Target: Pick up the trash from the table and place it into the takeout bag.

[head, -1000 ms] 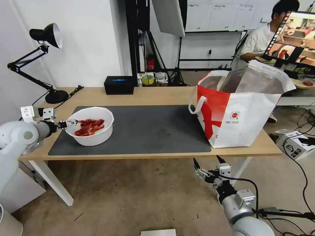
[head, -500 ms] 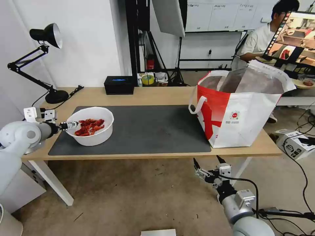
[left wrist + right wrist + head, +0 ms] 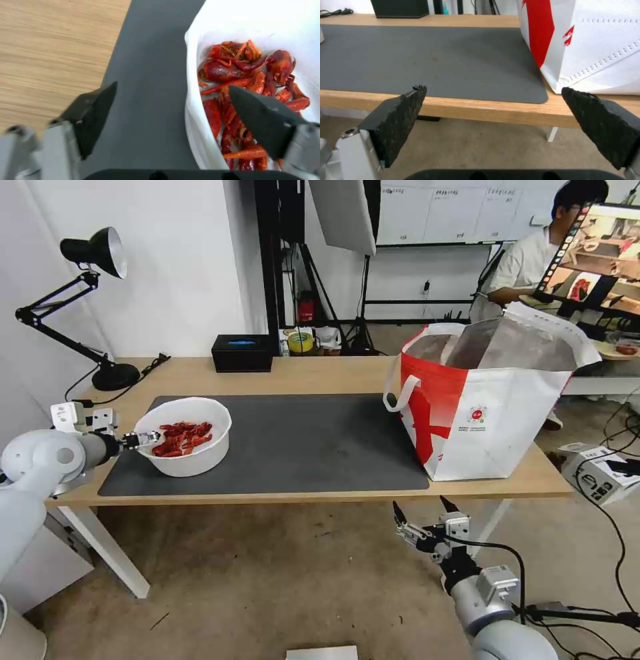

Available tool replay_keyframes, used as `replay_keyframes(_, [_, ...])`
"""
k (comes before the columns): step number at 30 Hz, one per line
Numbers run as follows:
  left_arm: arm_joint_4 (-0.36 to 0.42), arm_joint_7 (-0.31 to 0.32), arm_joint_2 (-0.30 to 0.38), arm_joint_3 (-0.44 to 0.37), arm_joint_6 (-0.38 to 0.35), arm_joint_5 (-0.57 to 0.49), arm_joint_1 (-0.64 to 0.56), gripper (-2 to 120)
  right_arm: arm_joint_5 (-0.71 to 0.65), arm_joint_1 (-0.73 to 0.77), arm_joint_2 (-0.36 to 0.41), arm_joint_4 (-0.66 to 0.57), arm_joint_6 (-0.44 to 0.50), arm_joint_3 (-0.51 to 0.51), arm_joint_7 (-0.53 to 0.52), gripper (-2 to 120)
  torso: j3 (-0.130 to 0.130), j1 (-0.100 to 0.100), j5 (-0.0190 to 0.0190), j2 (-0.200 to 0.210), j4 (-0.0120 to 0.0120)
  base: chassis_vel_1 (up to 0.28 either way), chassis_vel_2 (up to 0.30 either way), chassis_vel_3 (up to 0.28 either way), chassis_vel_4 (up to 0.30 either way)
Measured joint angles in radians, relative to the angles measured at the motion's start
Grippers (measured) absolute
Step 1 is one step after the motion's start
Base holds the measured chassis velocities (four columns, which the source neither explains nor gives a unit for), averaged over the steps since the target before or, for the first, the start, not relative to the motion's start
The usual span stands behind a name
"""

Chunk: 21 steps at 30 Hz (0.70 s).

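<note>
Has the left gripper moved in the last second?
Yes, slightly: the left gripper, open astride the white bowl's near rim, sank lower and nearer against the unmoved bowl.

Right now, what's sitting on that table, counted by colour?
White: 2, the bowl of red shells and the takeout bag with its red panel.
Black: 2, the box and the desk lamp.
Dark grey: 1, the mat.
Total: 5.

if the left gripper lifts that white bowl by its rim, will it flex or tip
Probably flexes: the white bowl's wall looks thin between the open left gripper fingers. A one-sided grip may tilt it, so the loose red shells could slide. It looks light.
</note>
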<state>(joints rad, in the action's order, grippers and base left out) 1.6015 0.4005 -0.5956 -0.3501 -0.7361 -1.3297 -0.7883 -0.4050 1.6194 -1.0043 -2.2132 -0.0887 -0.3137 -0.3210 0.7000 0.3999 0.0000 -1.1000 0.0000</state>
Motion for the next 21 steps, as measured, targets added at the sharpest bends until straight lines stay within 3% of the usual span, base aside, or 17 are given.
replay_keyframes(2, [0.002,0.0,0.001,0.002,0.0,-0.001,-0.001,78,0.0,0.0,0.0,0.0,0.0,0.0,0.0,100,0.0,0.0,0.0001,0.0,0.0,0.0,0.0,0.0,0.0])
replay_keyframes(3, [0.006,-0.001,0.005,0.011,0.001,-0.002,-0.003,67,0.0,0.0,0.0,0.0,0.0,0.0,0.0,100,0.0,0.0,0.0,0.0,0.0,0.0,0.0,0.0,0.0])
replay_keyframes(4, [0.006,-0.001,0.005,0.011,0.001,-0.002,-0.003,67,0.0,0.0,0.0,0.0,0.0,0.0,0.0,100,0.0,0.0,0.0,0.0,0.0,0.0,0.0,0.0,0.0])
replay_keyframes(6, [0.013,0.001,0.005,0.028,0.003,0.0,0.0,47,0.0,0.0,0.0,0.0,0.0,0.0,0.0,100,0.0,0.0,0.0003,0.0,0.0001,0.0,0.0,0.0,0.0])
replay_keyframes(7, [0.013,0.001,0.005,0.028,0.003,0.0,0.0,47,0.0,0.0,0.0,0.0,0.0,0.0,0.0,100,0.0,0.0,0.0003,0.0,0.0001,0.0,0.0,0.0,0.0])
replay_keyframes(10, [0.009,0.005,0.004,0.045,0.003,0.001,0.015,27,0.0,0.0,0.0,0.0,0.0,0.0,0.0,100,0.0,0.0,0.0001,0.0,0.0,0.0,0.0,0.0,0.0])
replay_keyframes(18, [0.011,-0.007,0.009,0.051,0.001,-0.006,0.022,1,0.0,0.0,0.0,0.0,0.0,0.0,0.0,100,0.0,0.0,0.0,0.0,0.0,0.0,0.0,0.0,0.0])
replay_keyframes(21, [0.013,-0.012,0.01,0.05,0.002,-0.006,0.018,0,0.0,0.0,0.0,0.0,0.0,0.0,0.0,100,0.0,0.0,0.0,0.0,0.0,0.0,0.0,0.0,0.0])
